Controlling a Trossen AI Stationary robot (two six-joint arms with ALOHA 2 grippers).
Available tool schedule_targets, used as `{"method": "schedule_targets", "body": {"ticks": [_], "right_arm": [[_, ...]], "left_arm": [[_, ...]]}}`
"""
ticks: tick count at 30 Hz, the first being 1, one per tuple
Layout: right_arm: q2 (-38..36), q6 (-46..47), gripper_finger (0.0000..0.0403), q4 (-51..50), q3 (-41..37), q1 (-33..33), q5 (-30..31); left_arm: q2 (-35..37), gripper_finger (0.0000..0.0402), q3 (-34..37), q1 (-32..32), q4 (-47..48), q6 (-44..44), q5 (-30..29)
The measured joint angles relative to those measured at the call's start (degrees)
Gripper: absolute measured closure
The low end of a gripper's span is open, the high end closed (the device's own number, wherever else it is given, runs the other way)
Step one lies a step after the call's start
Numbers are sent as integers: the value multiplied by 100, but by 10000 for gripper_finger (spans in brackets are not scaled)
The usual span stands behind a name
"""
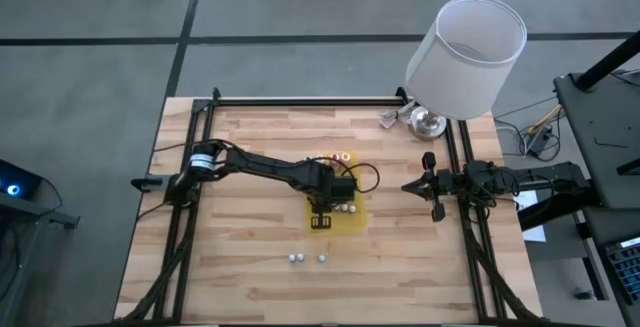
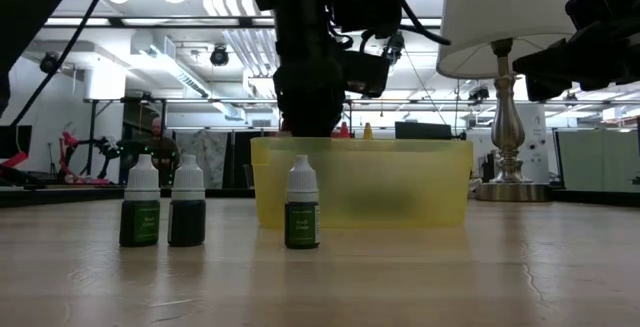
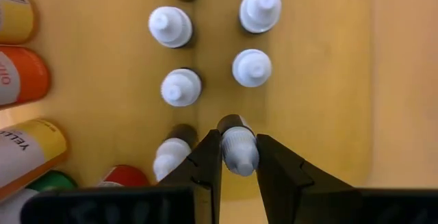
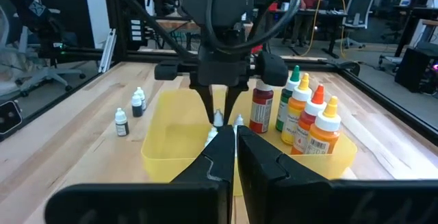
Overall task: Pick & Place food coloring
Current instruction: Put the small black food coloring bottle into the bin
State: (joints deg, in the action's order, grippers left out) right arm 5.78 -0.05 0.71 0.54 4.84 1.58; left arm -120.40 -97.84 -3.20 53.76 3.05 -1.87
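A yellow tray (image 1: 352, 222) sits mid-table. It holds several small dark food coloring bottles with white caps (image 3: 170, 27) and taller orange, yellow, green and red bottles (image 4: 315, 118), all standing upright. My left gripper (image 3: 238, 145) reaches down into the tray (image 2: 400, 182) and is shut on one small bottle (image 3: 233, 124). Three more small bottles (image 2: 140, 204) stand on the table nearer the front edge (image 1: 300, 258). My right gripper (image 4: 233, 148) waits shut at the table's right side (image 1: 432, 187), clear of everything. My left gripper pinches the small bottle's white cap (image 3: 239, 157) between its two fingers, one on each side. The fingers (image 3: 207, 157) come from above, pointing steeply down. The bottle stands about upright inside the tray; whether its base touches the tray floor I cannot tell.
A lamp with a white shade (image 1: 467, 55) stands at the far right corner. The tall bottles (image 3: 20, 90) crowd one side of the tray beside my left gripper. Bare wooden tabletop (image 1: 250, 267) lies around the tray, inside a black frame (image 1: 300, 100).
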Motion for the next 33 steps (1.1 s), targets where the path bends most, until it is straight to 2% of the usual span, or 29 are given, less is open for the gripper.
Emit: {"method": "schedule_targets", "body": {"ticks": [25, 33], "right_arm": [[0, 1, 394, 0, 1, 0, 0], [0, 1, 394, 0, 1, -1, 0]], "left_arm": [[-162, 351, 24, 4, -280, -116, 256], [-162, 333, 24, 2, -323, -116, 286]]}}
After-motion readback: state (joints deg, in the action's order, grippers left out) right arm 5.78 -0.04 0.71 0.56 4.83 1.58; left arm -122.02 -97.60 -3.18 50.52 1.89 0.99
